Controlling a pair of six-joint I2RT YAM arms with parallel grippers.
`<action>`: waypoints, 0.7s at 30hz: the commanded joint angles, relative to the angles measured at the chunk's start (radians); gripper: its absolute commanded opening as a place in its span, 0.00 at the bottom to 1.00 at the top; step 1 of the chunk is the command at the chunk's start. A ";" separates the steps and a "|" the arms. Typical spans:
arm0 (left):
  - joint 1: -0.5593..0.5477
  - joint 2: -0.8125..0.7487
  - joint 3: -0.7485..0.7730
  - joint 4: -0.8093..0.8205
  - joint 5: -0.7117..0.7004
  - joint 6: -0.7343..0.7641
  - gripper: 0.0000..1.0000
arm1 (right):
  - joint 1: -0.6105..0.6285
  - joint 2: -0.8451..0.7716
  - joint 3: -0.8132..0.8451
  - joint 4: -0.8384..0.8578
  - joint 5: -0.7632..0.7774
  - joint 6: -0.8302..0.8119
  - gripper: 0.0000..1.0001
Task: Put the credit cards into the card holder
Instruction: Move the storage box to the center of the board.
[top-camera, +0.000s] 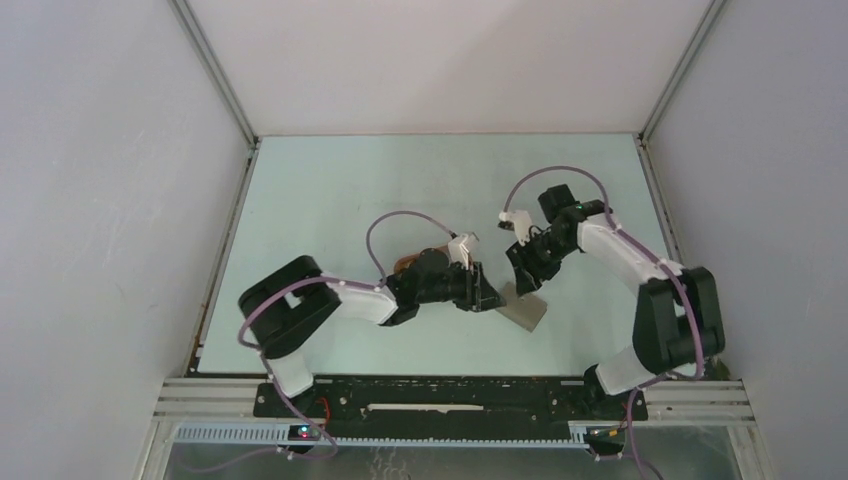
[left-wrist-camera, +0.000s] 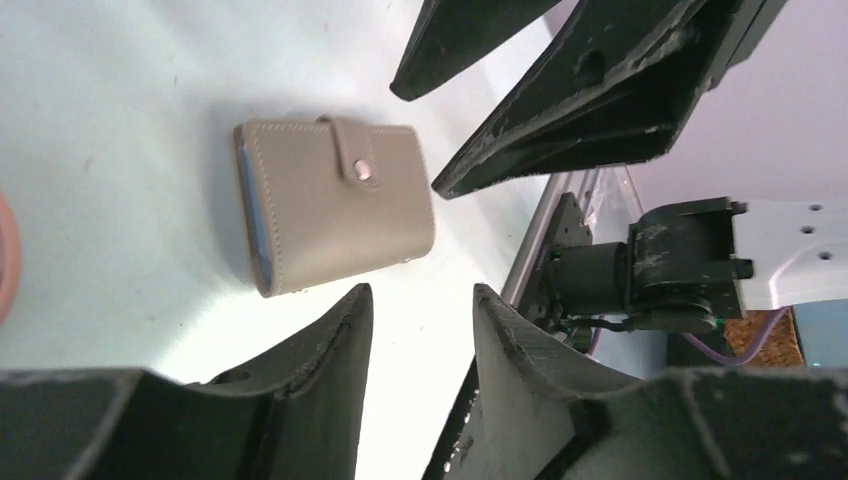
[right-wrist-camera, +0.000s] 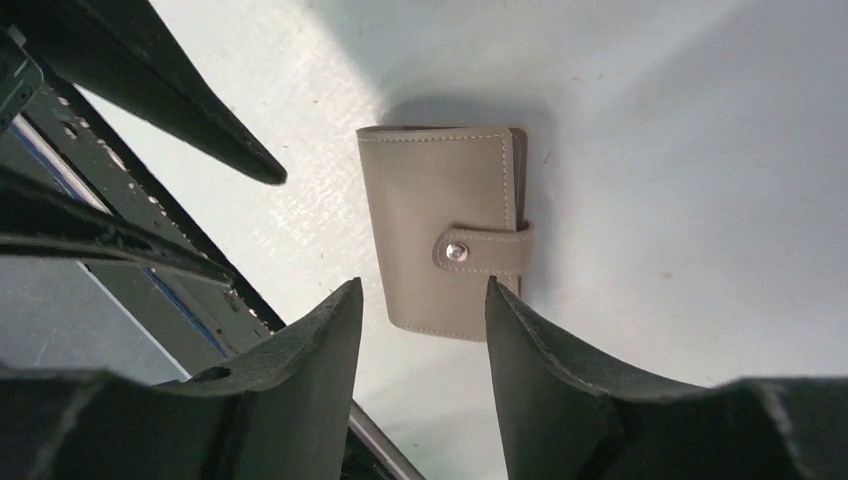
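Both claws stand parted with nothing between the fingers. The left gripper (left-wrist-camera: 420, 310) hangs just beside the card holder (left-wrist-camera: 335, 205) on its left in the top view, and the right gripper (right-wrist-camera: 422, 300) hangs just behind it. Each has two black wedge-shaped fingers (left-wrist-camera: 340, 340), hard, matte and scuffed pale along the edges, four in all. One card holder lies flat and folded shut on the smooth pale-green table (top-camera: 330, 200). It is a taupe-grey leathery rectangle with stitched edges and rounded corners, and a thin blue strip shows along one side. One short strap (right-wrist-camera: 490, 248) wraps over its edge, fastened by one round silvery snap (right-wrist-camera: 456, 252). Left of the card holder, beyond the left gripper, curves a sliver of one peach tray (left-wrist-camera: 6, 262).
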 joint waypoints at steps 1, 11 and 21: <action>0.001 -0.177 -0.041 -0.082 -0.078 0.144 0.47 | -0.045 -0.171 0.008 0.025 -0.086 -0.054 0.58; 0.001 -0.599 -0.115 -0.448 -0.320 0.424 0.48 | -0.207 -0.535 0.008 0.073 -0.271 -0.106 0.70; 0.033 -0.977 -0.204 -0.689 -0.594 0.500 0.89 | -0.192 -0.551 0.034 0.012 -0.474 -0.158 1.00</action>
